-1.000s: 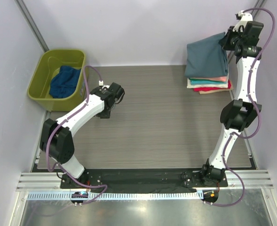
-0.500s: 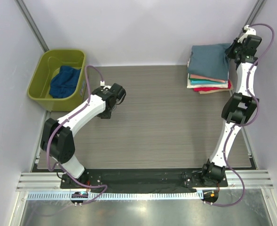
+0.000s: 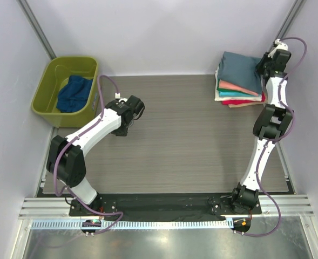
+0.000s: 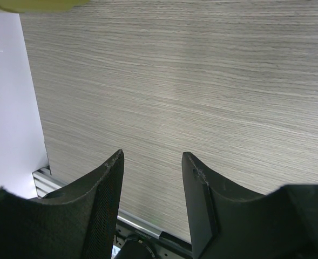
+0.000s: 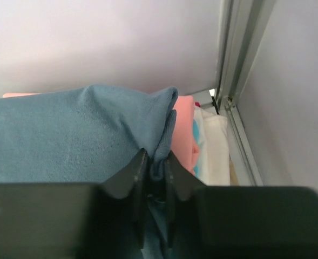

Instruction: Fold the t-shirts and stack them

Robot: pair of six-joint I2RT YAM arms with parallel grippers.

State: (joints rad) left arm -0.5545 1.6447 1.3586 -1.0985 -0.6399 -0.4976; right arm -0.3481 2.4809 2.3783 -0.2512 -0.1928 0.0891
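Observation:
A folded grey-blue t-shirt (image 3: 241, 69) lies on top of a stack at the table's back right, over salmon pink (image 3: 239, 88), teal, white and red (image 3: 244, 101) shirts. My right gripper (image 3: 262, 63) is shut on the grey-blue shirt's right edge (image 5: 157, 154); in the right wrist view the pink shirt (image 5: 183, 135) and the white shirt (image 5: 217, 148) show beside it. A dark navy shirt (image 3: 75, 93) lies crumpled in the olive tub (image 3: 45, 86). My left gripper (image 3: 122, 131) is open and empty over bare table (image 4: 151, 157).
The olive tub stands at the back left against the wall. A metal corner post (image 5: 239, 59) and side wall stand right beside the stack. A rail (image 3: 164, 206) runs along the table's near edge.
My right gripper has lowered the grey-blue shirt onto the stack, moving down and toward the table's near edge; the shirt now lies flatter. The left arm has not moved.

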